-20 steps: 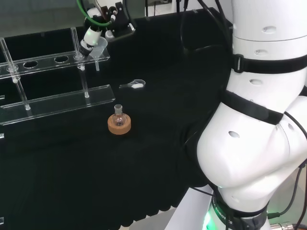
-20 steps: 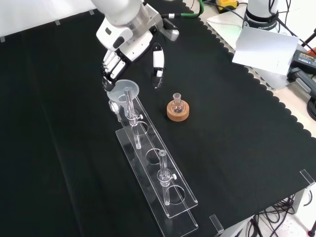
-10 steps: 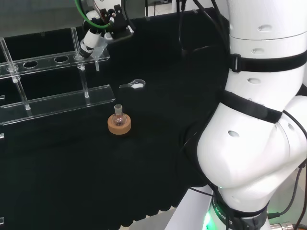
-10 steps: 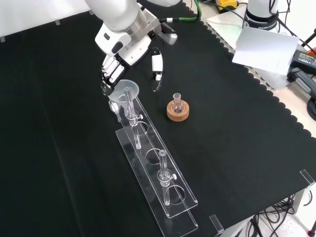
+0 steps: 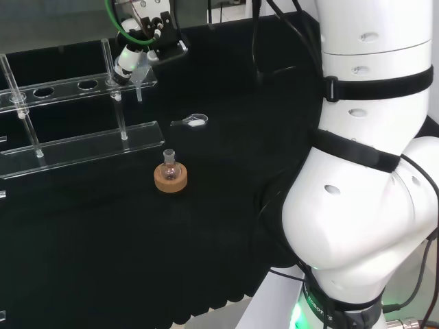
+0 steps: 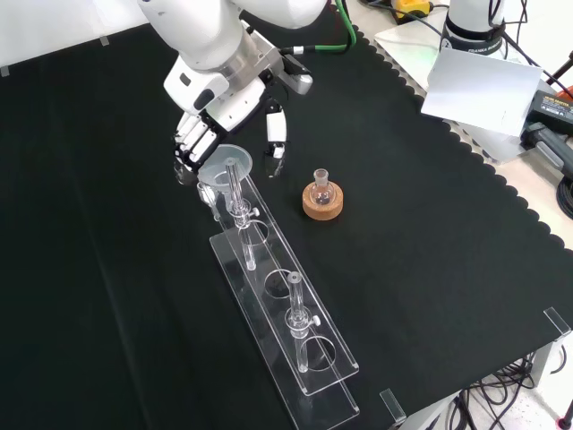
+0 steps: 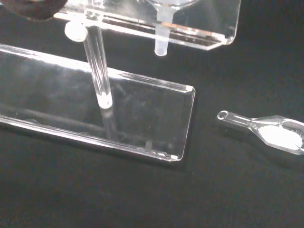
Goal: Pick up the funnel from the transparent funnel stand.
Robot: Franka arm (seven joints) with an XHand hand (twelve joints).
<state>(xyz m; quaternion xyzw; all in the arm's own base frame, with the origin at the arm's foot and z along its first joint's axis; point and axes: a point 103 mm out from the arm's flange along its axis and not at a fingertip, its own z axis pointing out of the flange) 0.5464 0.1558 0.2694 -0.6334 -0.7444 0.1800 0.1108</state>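
Note:
The clear funnel sits in the end hole of the transparent stand, its stem hanging below the upper shelf. In the front view the hand hovers just beyond the funnel. Its fingers reach down beside the left of the rim, and the thumb is spread apart on the right, off the rim. In the head view the hand covers most of the funnel at the right end of the stand. The wrist view looks at the funnel stem under the stand's shelf.
A small round flask on a cork ring stands to the right of the stand in the front view, and nearer in the head view. A clear spoon with white powder lies on the cloth beside the stand's base, shown also in the wrist view.
The hand has shifted left in the front view, bringing its fingers down along the funnel's left side. In the head view it now covers more of the funnel.

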